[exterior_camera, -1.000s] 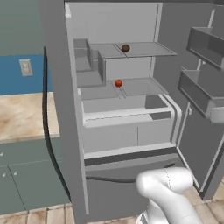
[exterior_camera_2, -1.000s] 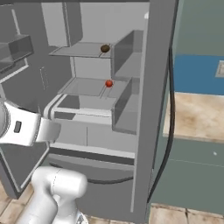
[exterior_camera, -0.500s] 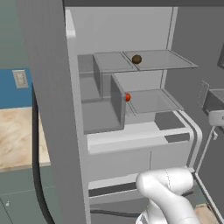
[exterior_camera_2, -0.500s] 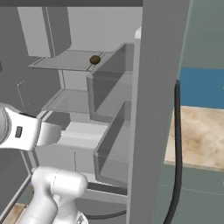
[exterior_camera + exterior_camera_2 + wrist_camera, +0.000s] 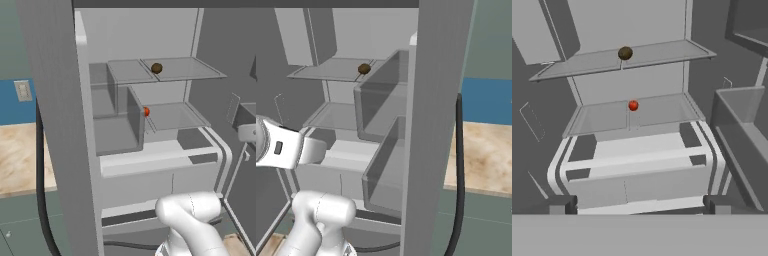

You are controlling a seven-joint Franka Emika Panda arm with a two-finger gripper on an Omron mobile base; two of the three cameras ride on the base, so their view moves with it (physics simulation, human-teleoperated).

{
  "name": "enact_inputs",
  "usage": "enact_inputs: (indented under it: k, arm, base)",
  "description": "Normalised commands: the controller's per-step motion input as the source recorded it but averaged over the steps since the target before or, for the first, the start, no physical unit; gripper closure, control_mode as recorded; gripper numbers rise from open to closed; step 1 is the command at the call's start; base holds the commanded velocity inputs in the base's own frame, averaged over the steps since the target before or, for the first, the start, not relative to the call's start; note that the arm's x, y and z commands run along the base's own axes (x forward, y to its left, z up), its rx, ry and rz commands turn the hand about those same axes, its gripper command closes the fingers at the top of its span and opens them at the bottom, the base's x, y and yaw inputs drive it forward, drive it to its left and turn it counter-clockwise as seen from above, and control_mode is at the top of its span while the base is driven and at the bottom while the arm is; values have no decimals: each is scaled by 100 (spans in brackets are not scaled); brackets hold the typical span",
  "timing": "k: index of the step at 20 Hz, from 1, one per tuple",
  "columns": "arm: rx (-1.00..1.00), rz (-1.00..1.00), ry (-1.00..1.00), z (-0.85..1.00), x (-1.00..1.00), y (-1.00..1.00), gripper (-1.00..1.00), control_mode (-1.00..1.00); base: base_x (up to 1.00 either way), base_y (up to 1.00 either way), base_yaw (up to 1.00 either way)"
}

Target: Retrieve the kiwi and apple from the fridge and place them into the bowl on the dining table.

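Inside the open fridge (image 5: 150,30), the kiwi (image 5: 625,53) sits on the upper glass shelf (image 5: 657,54), and the apple (image 5: 633,105) rests on the lower glass shelf (image 5: 657,112) directly beneath it. The gripper (image 5: 640,205) faces the shelves from outside with its two dark fingertips (image 5: 561,205) spread wide and nothing between them, well apart from both fruits. Open space lies in front of the shelves above the white drawer (image 5: 637,160). A door bin (image 5: 742,125) juts in at the right of the hand view, narrowing that side. In the left base view a grey see-through door bin partly hides the apple. No brand marks or readable writing can be made out.
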Motion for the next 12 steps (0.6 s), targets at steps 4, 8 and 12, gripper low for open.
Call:
enact_inputs:
  k: [4,8,12]
  arm:
    - [0,0,0,-3,56,15,-100,-100]
    - [0,0,4,-1,55,34,-100,-100]
    - [0,0,0,0,43,19,-100,-100]
  base:
    - [19,6,0]
    - [0,0,0]
    - [0,0,0]
